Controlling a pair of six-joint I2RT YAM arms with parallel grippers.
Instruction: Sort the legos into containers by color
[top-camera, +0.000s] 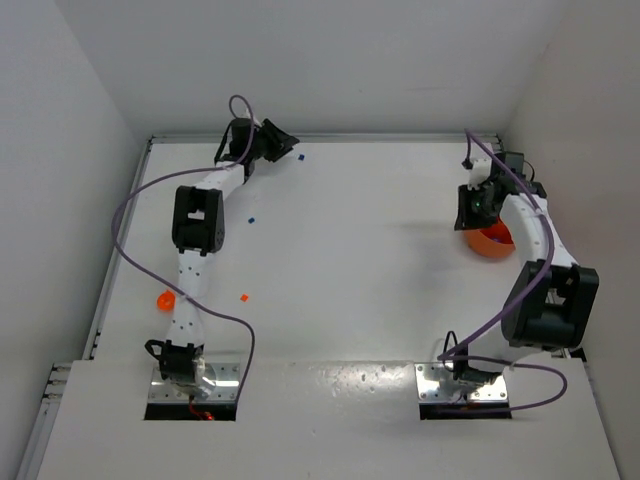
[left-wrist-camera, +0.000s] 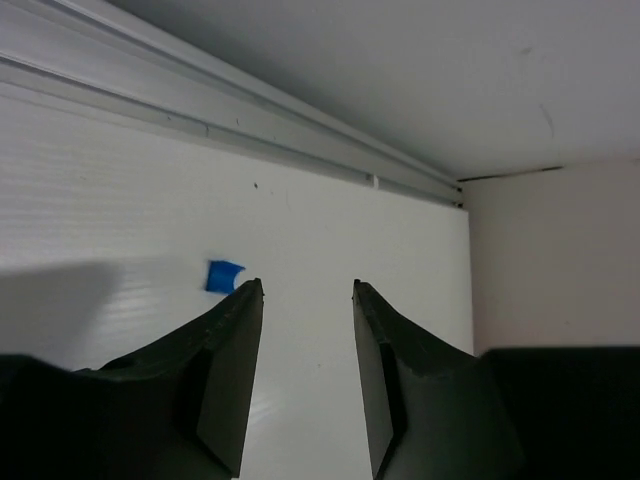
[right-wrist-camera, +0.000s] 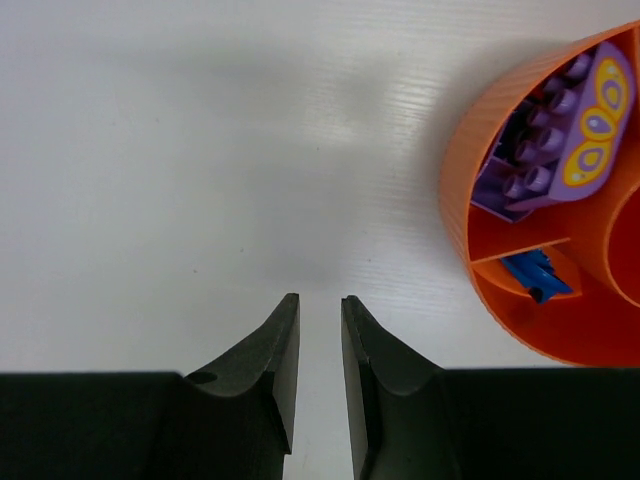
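Observation:
A tiny blue lego (left-wrist-camera: 224, 275) lies on the white table just past my left gripper's left fingertip, outside the jaws. In the top view that lego (top-camera: 300, 156) sits near the back rail, beside the left gripper (top-camera: 284, 141). The left gripper (left-wrist-camera: 308, 285) is open with only bare table between its fingers. A second blue lego (top-camera: 251, 218) and an orange-red lego (top-camera: 244, 297) lie by the left arm. My right gripper (right-wrist-camera: 320, 298) stands narrowly open and empty, left of the orange bowl (right-wrist-camera: 455, 200). One compartment of the bowl holds a blue lego (right-wrist-camera: 535, 272).
The bowl (top-camera: 490, 241) sits under the right wrist at the right side and also holds purple studded pieces (right-wrist-camera: 560, 130). A small orange cup (top-camera: 165, 299) stands near the left edge. The back rail (left-wrist-camera: 250, 110) and side wall (left-wrist-camera: 550, 250) are close to the left gripper.

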